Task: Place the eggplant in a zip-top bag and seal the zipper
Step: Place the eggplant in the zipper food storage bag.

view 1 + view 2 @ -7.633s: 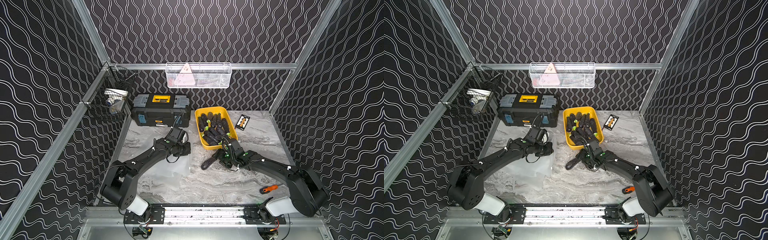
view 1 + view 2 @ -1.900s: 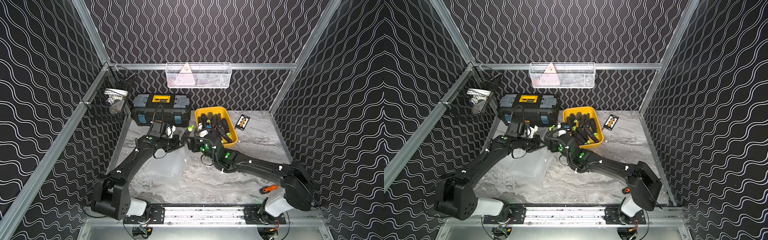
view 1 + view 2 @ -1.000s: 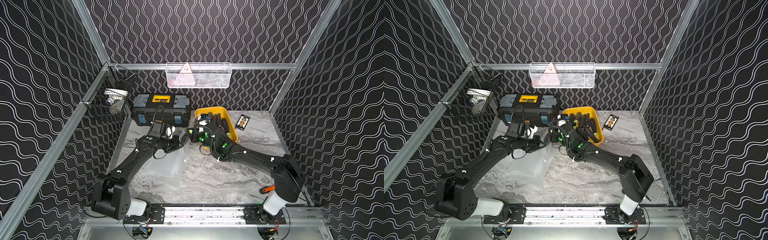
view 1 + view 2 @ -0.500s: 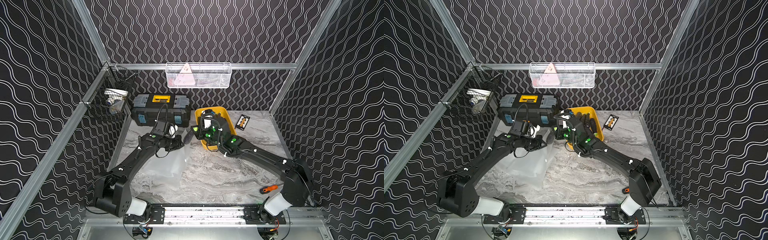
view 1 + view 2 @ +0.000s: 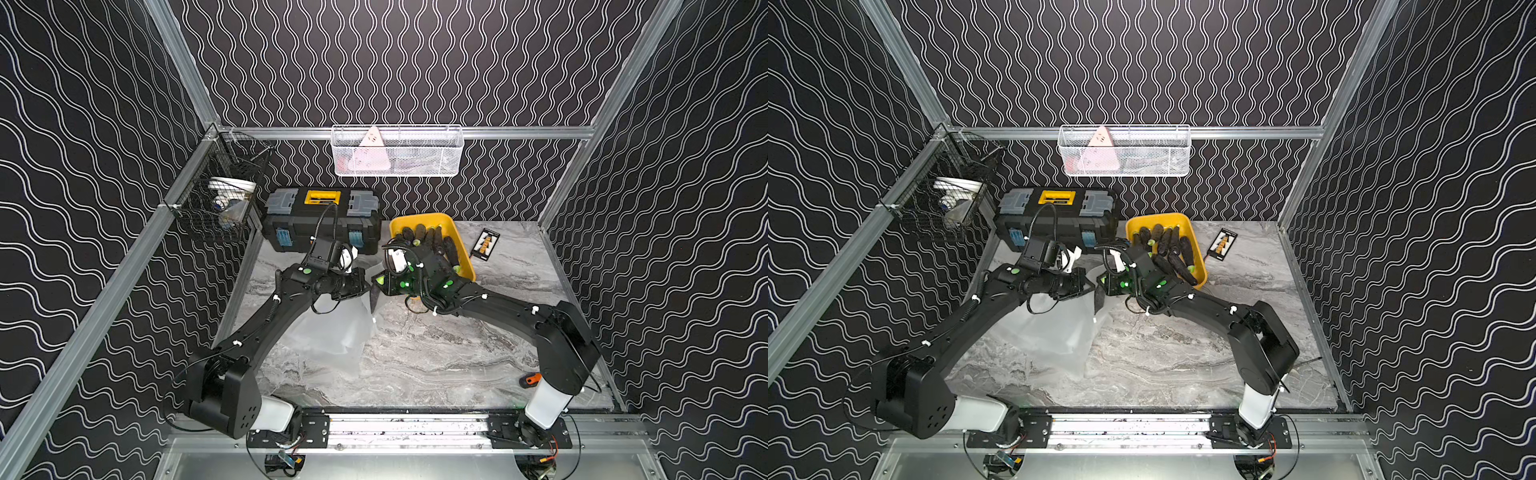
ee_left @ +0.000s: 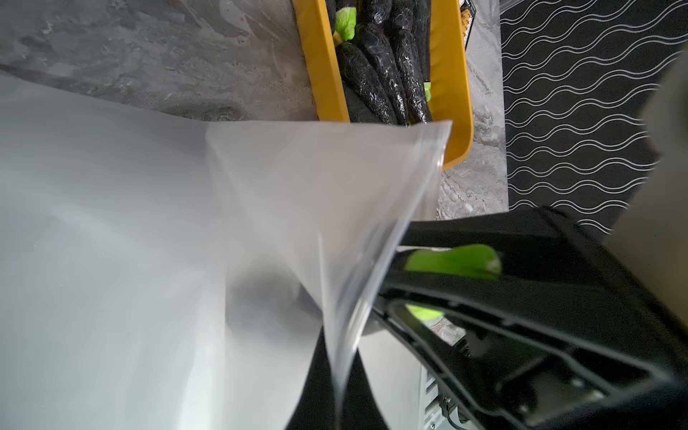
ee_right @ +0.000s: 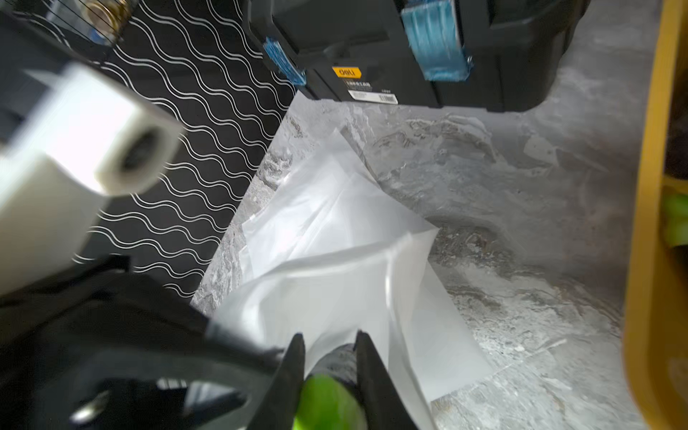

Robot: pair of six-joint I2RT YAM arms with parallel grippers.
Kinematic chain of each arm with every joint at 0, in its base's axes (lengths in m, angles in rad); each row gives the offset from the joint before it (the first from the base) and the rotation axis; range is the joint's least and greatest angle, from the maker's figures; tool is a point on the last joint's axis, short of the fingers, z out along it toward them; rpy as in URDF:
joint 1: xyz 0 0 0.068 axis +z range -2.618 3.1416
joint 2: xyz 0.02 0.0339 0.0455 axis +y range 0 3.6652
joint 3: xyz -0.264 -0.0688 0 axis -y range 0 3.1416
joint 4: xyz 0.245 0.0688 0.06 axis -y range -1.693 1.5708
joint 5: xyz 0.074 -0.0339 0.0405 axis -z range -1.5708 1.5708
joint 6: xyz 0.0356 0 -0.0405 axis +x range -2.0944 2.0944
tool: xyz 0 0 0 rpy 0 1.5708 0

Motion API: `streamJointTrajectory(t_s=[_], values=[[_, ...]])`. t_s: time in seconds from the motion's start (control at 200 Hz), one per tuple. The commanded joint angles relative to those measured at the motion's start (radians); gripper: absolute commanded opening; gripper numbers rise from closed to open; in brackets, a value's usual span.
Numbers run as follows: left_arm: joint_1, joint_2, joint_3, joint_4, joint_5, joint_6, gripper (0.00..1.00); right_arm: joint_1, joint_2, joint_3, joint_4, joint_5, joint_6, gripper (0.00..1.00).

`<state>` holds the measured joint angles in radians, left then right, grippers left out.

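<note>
**While the zip-top bag (image 5: 332,332) hangs pinched, the eggplant (image 5: 374,296) hangs at its rim**

Where the marble table (image 5: 436,365) meets the back wall, you have the black toolbox (image 5: 322,220) in the rear left corner. Just beside it along the back edge stands the yellow tray (image 5: 415,217), piled with dark eggplants (image 5: 432,243).

The zip-top bag covers much of the left half of the surface. Its lower part lies on the marble and its top is lifted off it.

Your left gripper (image 5: 365,286) has its jaws closed tight on the bag's upper rim, holding that edge up in front of the toolbox. Your right gripper (image 7: 329,342) faces it from the tray's side. Its jaws are narrow and clamped around the eggplant just below the green cap.

That eggplant hangs clear of the table, tip down, between toolbox and tray, against the bag's film at the raised rim. You cannot tell from these views whether the tip is past the rim.

Near the front right corner lies an orange-handled screwdriver (image 5: 532,378).
</note>
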<state>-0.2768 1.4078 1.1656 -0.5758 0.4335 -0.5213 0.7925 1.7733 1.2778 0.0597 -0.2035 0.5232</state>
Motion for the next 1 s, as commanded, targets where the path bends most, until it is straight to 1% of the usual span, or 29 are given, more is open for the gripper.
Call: streamJointTrajectory(t_s=[0.0, 0.03, 0.08, 0.13, 0.155, 0.265, 0.33, 0.43, 0.515, 0.55, 0.615, 0.666, 0.876, 0.996], values=[[-0.001, -0.006, 0.011, -0.006, 0.005, 0.015, 0.00, 0.011, 0.022, 0.027, -0.012, -0.020, -0.024, 0.29], [0.000, -0.008, 0.010, -0.007, 0.002, 0.014, 0.00, 0.011, 0.026, 0.029, -0.022, -0.018, -0.026, 0.32], [-0.001, -0.006, 0.008, -0.006, -0.004, 0.015, 0.00, 0.011, 0.031, 0.036, -0.039, -0.016, -0.028, 0.39], [-0.001, -0.006, 0.009, -0.009, -0.009, 0.017, 0.00, 0.011, 0.027, 0.049, -0.067, -0.013, -0.031, 0.51], [-0.001, -0.006, 0.008, -0.009, -0.013, 0.018, 0.00, 0.009, 0.021, 0.052, -0.079, -0.008, -0.033, 0.55], [-0.001, -0.002, -0.001, -0.009, -0.024, 0.017, 0.00, -0.009, -0.022, 0.051, -0.100, 0.014, -0.024, 0.63], [-0.001, -0.001, -0.003, -0.010, -0.031, 0.018, 0.00, -0.030, -0.047, 0.062, -0.127, 0.014, -0.014, 0.64], [0.000, 0.003, -0.001, -0.012, -0.039, 0.021, 0.00, -0.050, -0.084, 0.059, -0.142, 0.017, -0.013, 0.64], [0.000, 0.002, 0.001, -0.013, -0.049, 0.024, 0.00, -0.053, -0.103, 0.056, -0.156, 0.029, -0.019, 0.60], [-0.001, 0.004, 0.000, -0.012, -0.051, 0.024, 0.00, -0.055, -0.106, 0.050, -0.159, 0.036, -0.019, 0.56], [-0.001, 0.006, 0.000, -0.009, -0.050, 0.020, 0.00, -0.059, -0.105, 0.038, -0.154, 0.023, -0.015, 0.45], [-0.001, 0.007, -0.002, -0.003, -0.046, 0.017, 0.00, -0.059, -0.101, 0.030, -0.149, 0.005, -0.010, 0.40], [-0.001, 0.007, -0.003, -0.002, -0.045, 0.014, 0.00, -0.053, -0.082, -0.013, -0.092, -0.009, 0.050, 0.40], [-0.002, 0.009, -0.001, 0.001, -0.041, 0.010, 0.00, -0.043, -0.046, -0.005, -0.061, -0.026, 0.075, 0.38]])
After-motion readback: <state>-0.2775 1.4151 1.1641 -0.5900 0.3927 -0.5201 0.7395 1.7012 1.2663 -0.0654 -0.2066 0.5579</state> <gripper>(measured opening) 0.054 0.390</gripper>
